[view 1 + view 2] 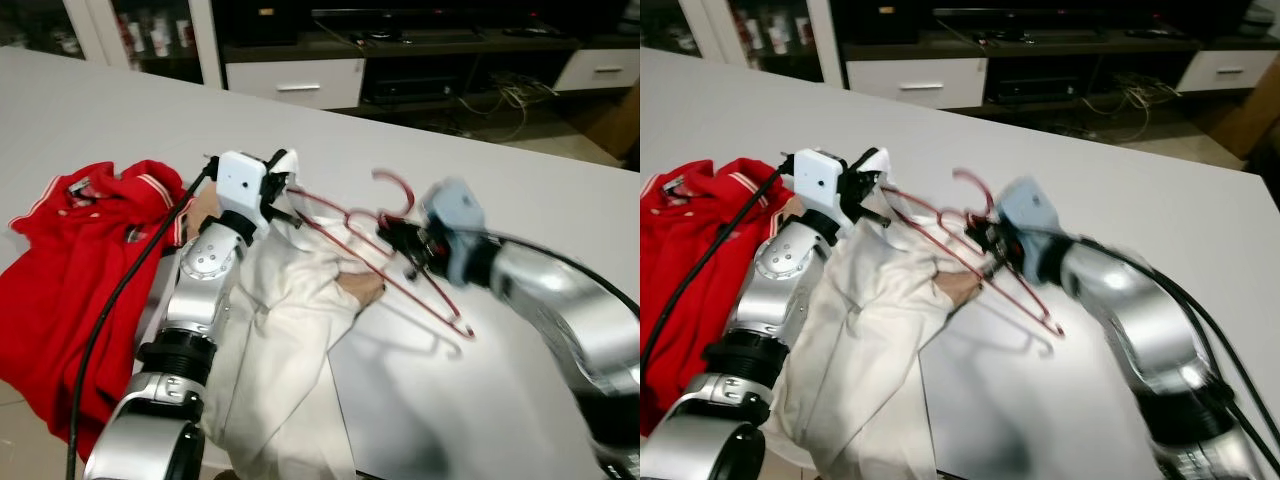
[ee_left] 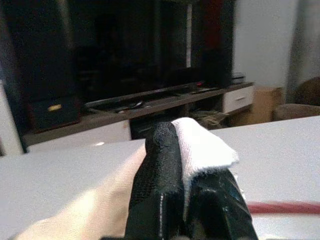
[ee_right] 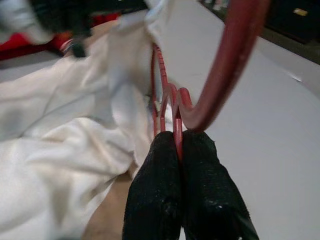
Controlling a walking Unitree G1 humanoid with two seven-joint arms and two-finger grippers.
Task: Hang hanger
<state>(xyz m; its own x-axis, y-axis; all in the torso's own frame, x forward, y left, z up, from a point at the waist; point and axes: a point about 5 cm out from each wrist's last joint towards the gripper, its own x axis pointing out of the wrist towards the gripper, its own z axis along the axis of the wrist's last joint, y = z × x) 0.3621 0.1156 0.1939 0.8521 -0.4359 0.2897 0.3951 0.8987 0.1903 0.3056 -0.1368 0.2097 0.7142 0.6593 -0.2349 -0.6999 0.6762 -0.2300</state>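
Red shirt [image 1: 85,260] on grey table [image 1: 520,390]

Head eyes down over shared table [image 1: 520,200]; wrist cameras close along jaws.

home living rm: dark tv unit [image 1: 440,45] w/ white drawers [image 1: 296,82], cable tangle [image 1: 505,100].

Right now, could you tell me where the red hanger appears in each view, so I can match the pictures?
Left eye view: red hanger right of centre, held above the table.
Right eye view: hanger at centre.
Left wrist view: a red bar beside the fingers.
Right wrist view: hook rising above the fingers.
Shared landmark: cream shirt.
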